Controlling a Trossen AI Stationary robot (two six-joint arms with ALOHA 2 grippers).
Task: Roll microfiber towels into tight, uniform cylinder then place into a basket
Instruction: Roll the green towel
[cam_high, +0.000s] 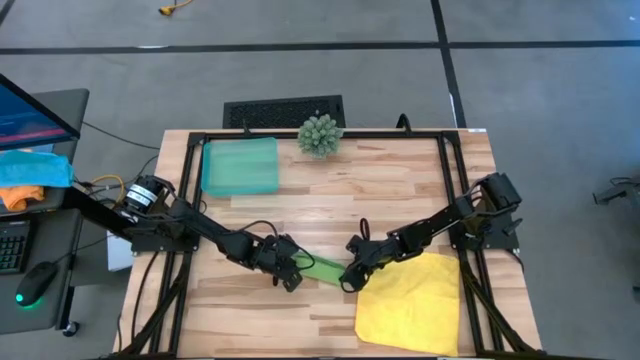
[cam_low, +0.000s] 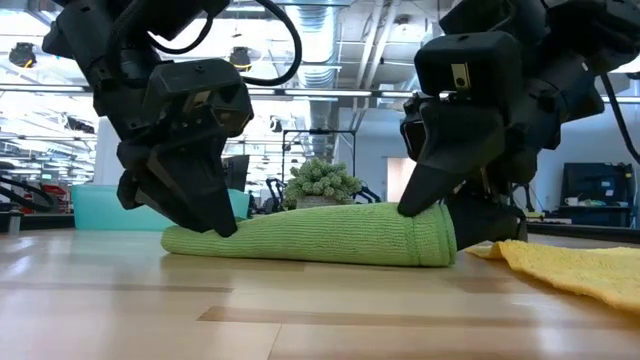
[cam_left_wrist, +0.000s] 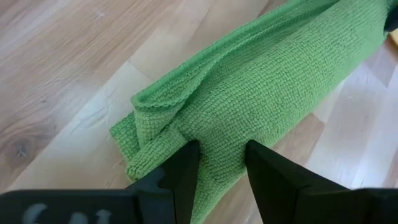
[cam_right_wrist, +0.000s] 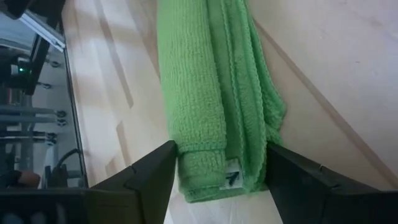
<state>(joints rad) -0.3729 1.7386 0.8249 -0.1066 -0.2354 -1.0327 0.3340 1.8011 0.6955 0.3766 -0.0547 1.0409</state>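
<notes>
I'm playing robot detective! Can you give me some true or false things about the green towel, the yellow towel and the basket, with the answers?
1. The green towel is rolled into a long bundle on the table. True.
2. The yellow towel is rolled up too. False: it lies spread flat, beside the right gripper.
3. The basket already holds a towel. False: nothing shows inside it.
4. The left gripper has its fingers around one end of the green roll. True.
5. The right gripper is far away from the green towel. False: its fingers stand on either side of the roll's other end.
</notes>
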